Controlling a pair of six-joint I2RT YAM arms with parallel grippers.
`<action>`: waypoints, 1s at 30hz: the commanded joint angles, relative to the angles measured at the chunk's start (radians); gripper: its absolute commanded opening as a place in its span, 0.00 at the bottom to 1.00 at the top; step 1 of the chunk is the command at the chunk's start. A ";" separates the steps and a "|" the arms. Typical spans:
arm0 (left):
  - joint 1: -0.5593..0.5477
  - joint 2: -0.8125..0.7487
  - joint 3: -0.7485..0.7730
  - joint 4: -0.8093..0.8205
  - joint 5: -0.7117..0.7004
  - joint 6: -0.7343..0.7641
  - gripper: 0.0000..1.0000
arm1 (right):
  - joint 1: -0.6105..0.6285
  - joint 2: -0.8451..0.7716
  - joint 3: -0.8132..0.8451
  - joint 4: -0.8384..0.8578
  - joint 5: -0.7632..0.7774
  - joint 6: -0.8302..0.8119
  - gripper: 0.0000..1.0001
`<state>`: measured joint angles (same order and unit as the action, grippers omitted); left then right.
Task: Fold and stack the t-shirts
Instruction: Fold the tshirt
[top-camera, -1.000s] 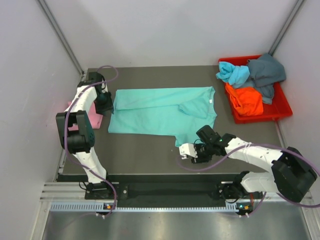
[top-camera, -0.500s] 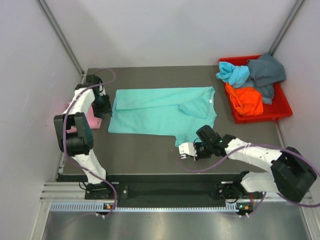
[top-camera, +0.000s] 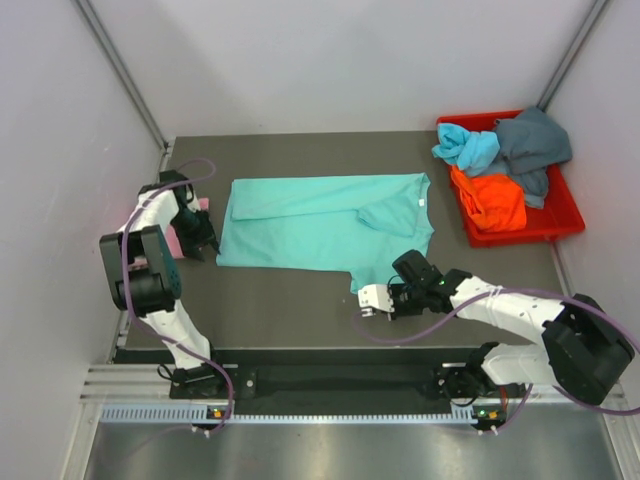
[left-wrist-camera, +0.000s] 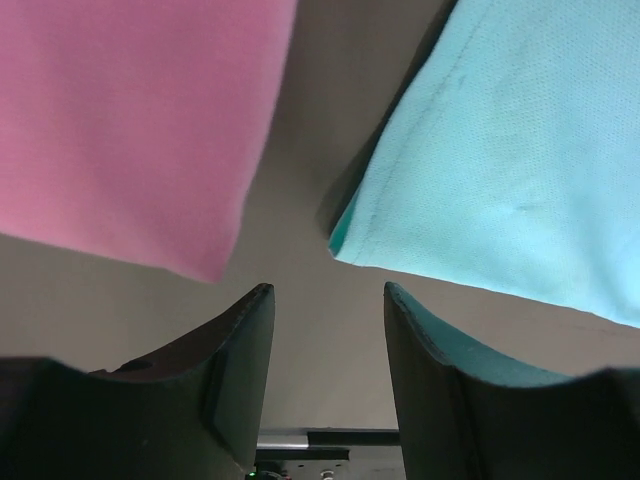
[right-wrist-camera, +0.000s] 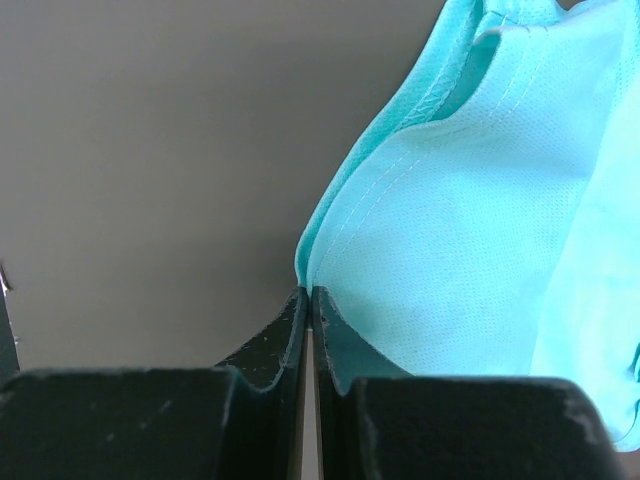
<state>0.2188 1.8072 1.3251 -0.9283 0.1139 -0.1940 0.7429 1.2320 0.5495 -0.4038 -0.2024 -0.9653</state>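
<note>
**Top external view.** The teal t-shirt (top-camera: 325, 225) lies spread flat across the middle of the desk (top-camera: 300, 150), partly folded, with one sleeve turned in near its right end. The pink t-shirt (top-camera: 178, 240) sits at the left edge of the desk, mostly hidden behind the left arm, so only slivers of it show. The left gripper (top-camera: 205, 245) hangs between the pink cloth and the left end of the teal shirt. The right gripper (top-camera: 372, 299) is at the teal shirt's near corner. A red bin (top-camera: 548, 228) in the far right corner holds a light blue t-shirt (top-camera: 468, 148), an orange t-shirt (top-camera: 490, 200) and a dark grey-blue t-shirt (top-camera: 530, 140), bunched so that their outlines cannot be separated.

**Left wrist view.** The jaws stand parted and grip nothing, with bare desk between them. The pink cloth is cut off at the upper left and the teal corner at the upper right.

**Right wrist view.** The fingers (right-wrist-camera: 270, 350) are pressed together and pinch the teal hem at their tips. The rest of the shirt runs out of frame.
</note>
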 joint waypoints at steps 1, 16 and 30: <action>0.001 0.021 -0.015 -0.006 0.072 -0.019 0.52 | -0.007 -0.019 0.023 0.039 -0.003 -0.001 0.02; 0.001 0.119 -0.012 0.014 0.112 -0.019 0.50 | -0.028 0.000 0.033 0.056 0.000 0.007 0.01; 0.001 0.110 -0.020 0.019 0.139 -0.021 0.00 | -0.048 0.015 0.044 0.077 0.024 0.030 0.00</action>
<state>0.2173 1.9400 1.3071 -0.9176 0.2394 -0.2138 0.7162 1.2407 0.5514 -0.3740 -0.1864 -0.9558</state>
